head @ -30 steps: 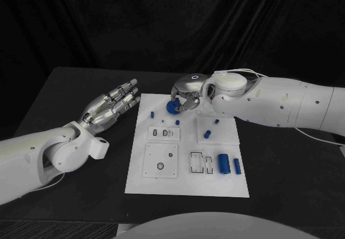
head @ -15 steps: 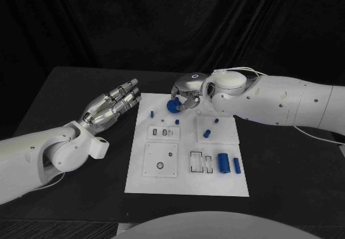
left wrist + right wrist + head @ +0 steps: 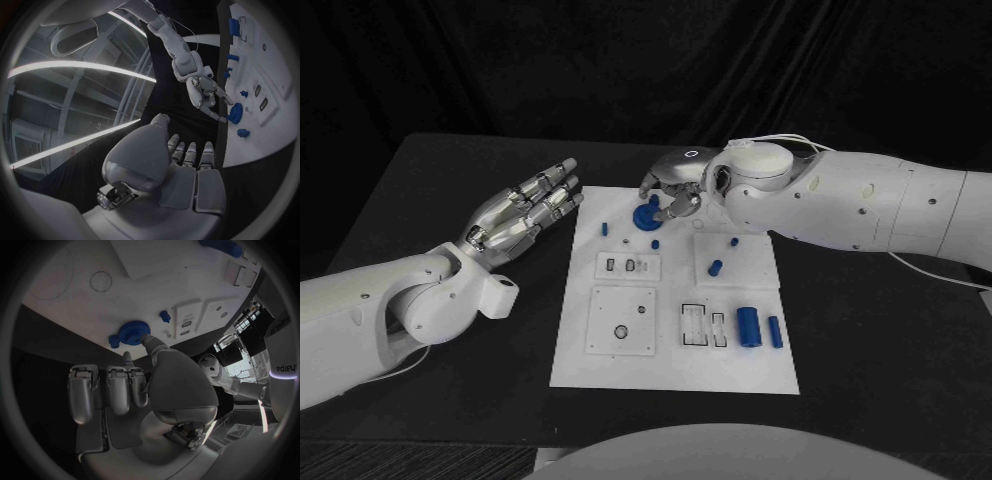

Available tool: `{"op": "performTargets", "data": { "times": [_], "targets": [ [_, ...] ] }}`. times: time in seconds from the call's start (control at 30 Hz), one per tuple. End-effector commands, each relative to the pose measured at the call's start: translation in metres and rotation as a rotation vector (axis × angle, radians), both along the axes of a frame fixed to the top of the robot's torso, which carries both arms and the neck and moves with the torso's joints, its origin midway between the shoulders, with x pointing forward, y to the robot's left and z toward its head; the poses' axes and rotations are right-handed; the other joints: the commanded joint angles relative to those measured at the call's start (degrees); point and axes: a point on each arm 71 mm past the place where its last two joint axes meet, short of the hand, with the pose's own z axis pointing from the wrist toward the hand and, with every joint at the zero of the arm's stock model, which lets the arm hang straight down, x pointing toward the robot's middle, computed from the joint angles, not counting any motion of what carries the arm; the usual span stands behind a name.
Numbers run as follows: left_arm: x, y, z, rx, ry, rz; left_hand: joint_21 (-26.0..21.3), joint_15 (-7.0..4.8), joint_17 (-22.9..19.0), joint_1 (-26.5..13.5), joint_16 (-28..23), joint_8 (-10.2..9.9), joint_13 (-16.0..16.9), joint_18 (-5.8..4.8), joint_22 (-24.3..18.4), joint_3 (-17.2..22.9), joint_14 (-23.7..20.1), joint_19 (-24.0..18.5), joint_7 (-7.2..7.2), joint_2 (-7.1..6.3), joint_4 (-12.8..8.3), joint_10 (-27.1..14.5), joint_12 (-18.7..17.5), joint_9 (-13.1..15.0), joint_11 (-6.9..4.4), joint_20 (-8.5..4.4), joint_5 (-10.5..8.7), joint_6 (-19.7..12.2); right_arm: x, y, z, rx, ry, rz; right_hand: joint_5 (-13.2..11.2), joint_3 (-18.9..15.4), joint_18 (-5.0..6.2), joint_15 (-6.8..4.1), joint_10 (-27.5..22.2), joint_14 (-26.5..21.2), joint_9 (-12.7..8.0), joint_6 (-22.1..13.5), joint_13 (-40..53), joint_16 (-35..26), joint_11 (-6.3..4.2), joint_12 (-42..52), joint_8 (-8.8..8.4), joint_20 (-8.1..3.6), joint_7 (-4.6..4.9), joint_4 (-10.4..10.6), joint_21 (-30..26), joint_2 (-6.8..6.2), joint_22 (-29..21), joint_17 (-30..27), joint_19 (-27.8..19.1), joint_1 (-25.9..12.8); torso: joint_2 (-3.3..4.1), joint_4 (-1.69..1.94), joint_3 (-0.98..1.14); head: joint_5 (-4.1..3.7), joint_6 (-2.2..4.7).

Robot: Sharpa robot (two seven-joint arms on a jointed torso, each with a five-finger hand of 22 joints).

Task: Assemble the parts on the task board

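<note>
Left silver hand [image 3: 519, 214] off the board's left edge, palm flat, fingers straight and apart, nothing in it; hovering over black table [image 3: 430, 190].

White rectangular task board [image 3: 668, 375] mid-table. Along it:
- small blue peg [image 3: 604, 229] near far-left corner, seemingly standing in the board
- blue toothed gear wheel [image 3: 645, 215] just right of that, at the far edge, touching or just above the board; seated or not, cannot tell
- small blue stub [image 3: 655, 243] just nearer than the gear
- slotted white block [image 3: 627, 266] below it, slots looking unfilled
- larger white plate [image 3: 623, 322] with two dark holes, looking unfilled
- slotted fixture [image 3: 704, 327] right of that, slots apparently open
- short blue pin [image 3: 715, 268] and smaller blue nub [image 3: 734, 242] on right-hand raised plate
- two blue cylinders [image 3: 759, 329] lying loose side by side near right edge

Right silver hand [image 3: 675, 186] at the board's far edge, thumb tip on the gear, index finger off it, other fingers curled back; no pinch hold.

Judged early-to-mid: gear placement in hand, a few pegs apparently in, cylinders and slots left.
</note>
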Motion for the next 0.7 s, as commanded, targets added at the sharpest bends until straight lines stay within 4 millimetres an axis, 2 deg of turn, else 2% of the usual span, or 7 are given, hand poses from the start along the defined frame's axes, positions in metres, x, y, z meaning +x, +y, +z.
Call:
{"op": "performTargets", "data": {
  "times": [0.03, 0.33, 0.57, 0.7],
  "targets": [
    [-0.001, -0.001, 0.001, -0.009, -0.008, -0.02, -0.33, 0.34, -0.06, 0.19, -0.21, 0.35, -0.07, 0.98, -0.1, 0.06, -0.13, 0.05, 0.36, -0.19, -0.2, -0.08, -0.37, 0.08, 0.39, 0.39, 0.14, 0.13, 0.0, -0.001, -0.001, -0.01, 0.007, -0.012, -0.42, -0.23, -0.92, -0.46, 6.03, 6.03, -0.24, 0.0, 15.08, 0.15, -0.44, 0.14, -0.08, -0.37, 0.06, -0.05, 0.19, -0.04, 15.08, 15.06, 6.07, -0.47, -0.01, 0.0, -0.02, 0.01, -0.1],
    [0.0, -0.001, 0.001, -0.008, -0.008, -0.019, -0.33, 0.38, -0.06, 0.21, -0.21, 0.36, -0.07, 0.98, -0.1, 0.09, -0.13, 0.05, 0.4, -0.22, -0.28, -0.08, -0.37, 0.08, 0.44, 0.42, 0.15, 0.14, -0.001, -0.003, -0.001, -0.004, 0.004, -0.006, -0.43, -0.32, -0.92, -0.52, 6.03, 6.03, -0.51, 0.21, 15.08, 0.15, -0.6, 0.14, -0.02, -0.41, -0.27, -0.13, 0.19, 0.1, 15.08, 15.06, 6.07, -0.32, -0.03, -0.01, -0.03, 0.03, -0.1],
    [0.0, 0.0, 0.001, -0.007, -0.008, -0.017, -0.33, 0.38, -0.06, 0.21, -0.21, 0.36, -0.07, 0.98, -0.1, 0.1, -0.13, 0.05, 0.41, -0.22, -0.29, -0.08, -0.37, 0.08, 0.45, 0.43, 0.15, 0.17, -0.001, -0.008, -0.001, -0.006, 0.005, -0.013, 1.96, -0.32, -0.92, -0.87, 6.03, 6.03, -1.6, 0.19, 15.08, 0.15, -1.02, 0.14, -0.14, -0.71, -0.67, -0.6, 0.19, 0.54, 15.08, 15.06, 6.07, 0.35, -0.04, -0.05, -0.02, 0.02, -0.12],
    [-0.001, 0.002, 0.002, -0.007, -0.009, -0.013, -0.33, 0.4, -0.06, 0.22, -0.21, 0.36, -0.07, 0.98, -0.1, 0.11, -0.13, 0.05, 0.42, -0.22, -0.31, -0.08, -0.37, 0.08, 0.46, 0.43, 0.15, 0.17, -0.005, -0.019, 0.002, 0.03, -0.026, -0.015, 2.09, -0.46, -0.92, -0.9, 6.03, 6.03, -1.74, 0.61, 15.08, 0.15, -1.04, 0.14, 0.04, -0.76, -0.64, -0.48, 0.19, 0.56, 15.08, 15.06, 6.07, 0.16, -0.03, -0.05, -0.02, -0.09, 0.29]
  ]
}}
